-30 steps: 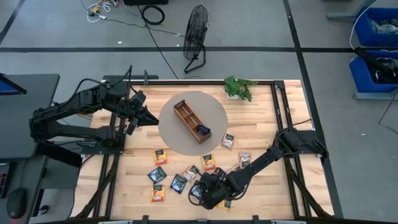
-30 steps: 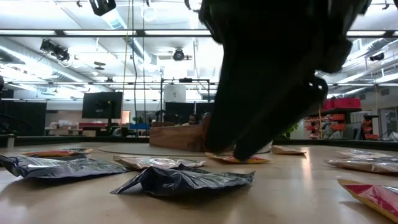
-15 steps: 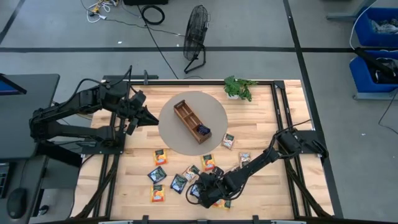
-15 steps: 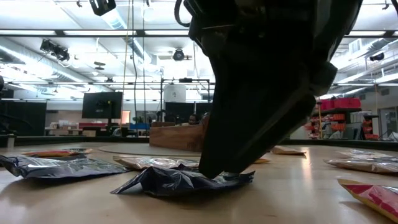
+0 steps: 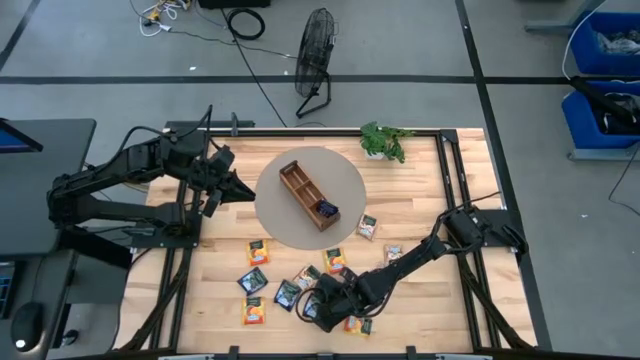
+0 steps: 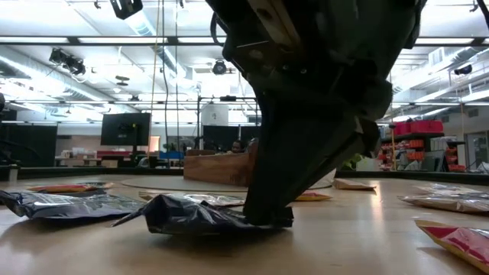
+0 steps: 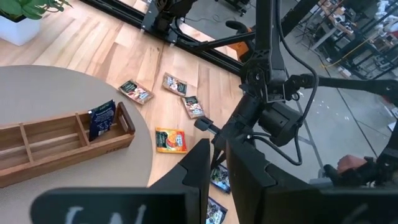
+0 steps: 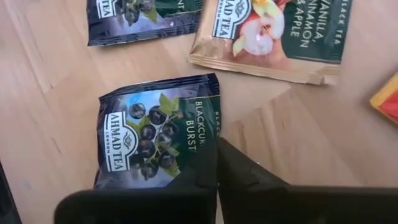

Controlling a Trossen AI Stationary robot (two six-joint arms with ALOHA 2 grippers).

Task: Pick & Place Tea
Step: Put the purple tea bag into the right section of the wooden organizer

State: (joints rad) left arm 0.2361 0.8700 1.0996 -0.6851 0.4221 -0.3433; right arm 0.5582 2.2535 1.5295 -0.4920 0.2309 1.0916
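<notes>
Dark blue foil, the blackcurrant tea sachet (image 8: 155,140), is pinched by one edge in my right gripper (image 8: 217,163), fingers shut on it, near the table's front edge, so next I judge it needs lifting clear toward the wooden tray (image 5: 308,195) mid-table.

Dark blue sachet (image 8: 155,140): glossy crinkled foil. Beige sachet (image 8: 273,34) beside it: matt paper. Table (image 8: 323,137): smooth pale wood.
</notes>
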